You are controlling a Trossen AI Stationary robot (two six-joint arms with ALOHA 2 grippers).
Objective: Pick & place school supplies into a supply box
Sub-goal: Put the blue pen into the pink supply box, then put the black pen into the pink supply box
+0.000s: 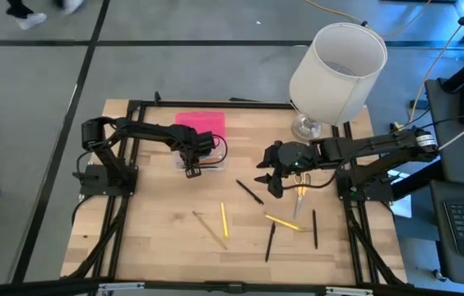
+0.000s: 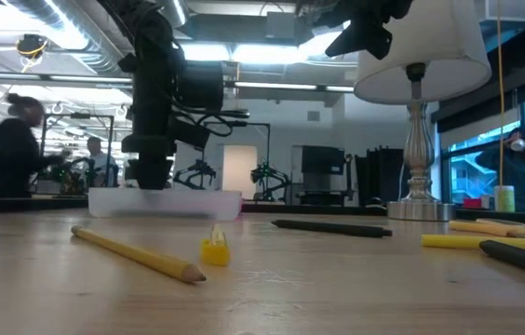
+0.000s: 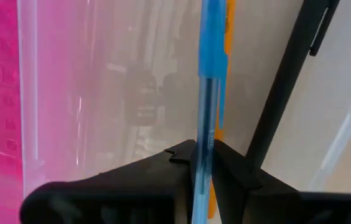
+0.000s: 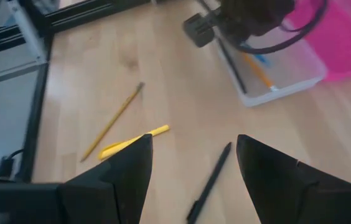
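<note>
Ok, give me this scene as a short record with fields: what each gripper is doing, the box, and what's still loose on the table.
left gripper: over the clear plastic supply box with the hot-pink lid, fingers closed on a blue pen
right gripper: open, empty, raised above a black pen
box contents: an orange pencil and a black pen
loose on the wooden table: pencils, pens, yellow-handled scissors
other: white lampshade lamp
</note>
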